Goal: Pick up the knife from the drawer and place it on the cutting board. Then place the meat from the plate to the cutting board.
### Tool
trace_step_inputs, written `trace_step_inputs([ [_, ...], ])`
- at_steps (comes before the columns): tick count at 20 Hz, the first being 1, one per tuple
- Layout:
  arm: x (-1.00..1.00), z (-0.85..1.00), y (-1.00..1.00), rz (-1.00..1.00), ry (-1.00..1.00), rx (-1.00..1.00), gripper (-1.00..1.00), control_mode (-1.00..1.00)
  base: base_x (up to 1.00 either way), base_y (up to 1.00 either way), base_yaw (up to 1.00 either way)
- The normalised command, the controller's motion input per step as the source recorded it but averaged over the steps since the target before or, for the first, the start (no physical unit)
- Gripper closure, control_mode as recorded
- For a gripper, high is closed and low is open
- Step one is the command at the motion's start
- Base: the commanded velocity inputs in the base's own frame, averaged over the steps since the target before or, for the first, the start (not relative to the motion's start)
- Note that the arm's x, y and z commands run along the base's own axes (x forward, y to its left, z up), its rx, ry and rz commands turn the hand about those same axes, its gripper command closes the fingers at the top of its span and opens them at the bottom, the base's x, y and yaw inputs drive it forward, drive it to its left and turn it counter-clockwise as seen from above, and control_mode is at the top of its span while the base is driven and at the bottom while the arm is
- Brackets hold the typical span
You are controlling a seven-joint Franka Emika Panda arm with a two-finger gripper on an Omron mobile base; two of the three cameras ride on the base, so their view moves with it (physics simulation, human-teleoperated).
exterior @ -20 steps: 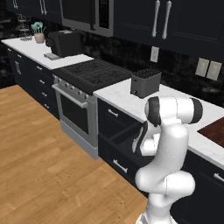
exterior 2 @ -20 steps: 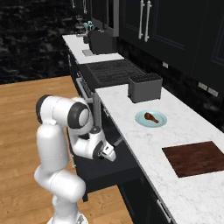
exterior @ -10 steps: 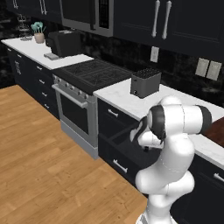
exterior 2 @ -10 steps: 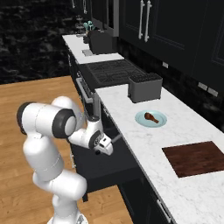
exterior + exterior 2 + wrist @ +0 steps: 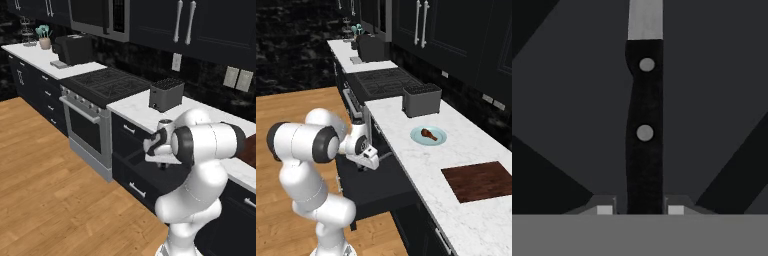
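Note:
The knife (image 5: 644, 130) has a black riveted handle and a steel blade, and it stands between my finger tips in the hand view. My gripper (image 5: 641, 210) is shut on that handle. In the right base view the gripper (image 5: 367, 161) hangs over the open drawer (image 5: 376, 187), with the knife (image 5: 385, 156) pointing toward the counter. On the white counter, the meat (image 5: 429, 133) lies on the pale blue plate (image 5: 415, 136). The dark reddish cutting board (image 5: 481, 180) lies further right along the counter, and its corner (image 5: 248, 150) peeks out behind my arm.
A grey knife block (image 5: 421, 99) stands on the counter just left of the plate. The stove (image 5: 381, 80) is beyond it. The open drawer juts out into the floor space below the counter edge (image 5: 406, 175). Wooden floor (image 5: 50, 185) lies to the left.
My arm has swung and the hand has risen out of the drawer with the knife held in it. Plate, meat and board have not moved.

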Motion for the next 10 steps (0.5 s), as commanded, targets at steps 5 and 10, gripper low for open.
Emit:
trace_step_inputs([
  [5,-0.01,0.71,0.00,0.00,0.09,0.18,1.00,-1.00,0.00,0.00,0.00],
  [10,-0.02,0.56,0.00,0.00,0.25,0.16,1.00,-1.00,0.00,0.00,0.00],
])
